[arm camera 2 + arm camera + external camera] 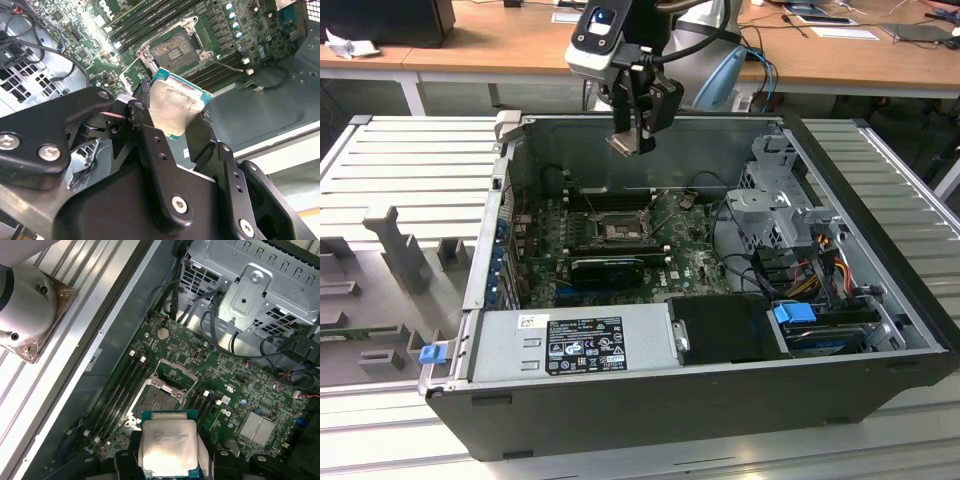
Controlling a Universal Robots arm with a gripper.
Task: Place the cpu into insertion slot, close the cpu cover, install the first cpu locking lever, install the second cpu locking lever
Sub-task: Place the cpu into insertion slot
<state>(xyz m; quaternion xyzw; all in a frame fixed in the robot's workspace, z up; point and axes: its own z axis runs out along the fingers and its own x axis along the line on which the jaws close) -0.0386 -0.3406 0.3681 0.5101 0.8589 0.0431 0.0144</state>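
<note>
My gripper (632,138) hangs above the open computer case, over its rear wall, shut on the cpu (622,145). In both wrist views the cpu (175,106) (167,450) is a silver-topped square chip with a green edge, pinched between two black fingers (145,125). Well below it on the green board lies the insertion slot (615,228) (172,50) (159,399), bare inside. The cpu cover (172,372) (196,35) stands swung up at one edge of the slot. A thin wire locking lever (230,65) sticks out loose beside the slot.
The case holds a power supply (580,340) at the front, a metal drive cage (780,200) with cables (820,260) on the exterior view's right, and a black expansion card (605,268) just in front of the slot. Memory slots (120,390) flank the socket. Grey fixtures (390,250) stand on the ribbed table.
</note>
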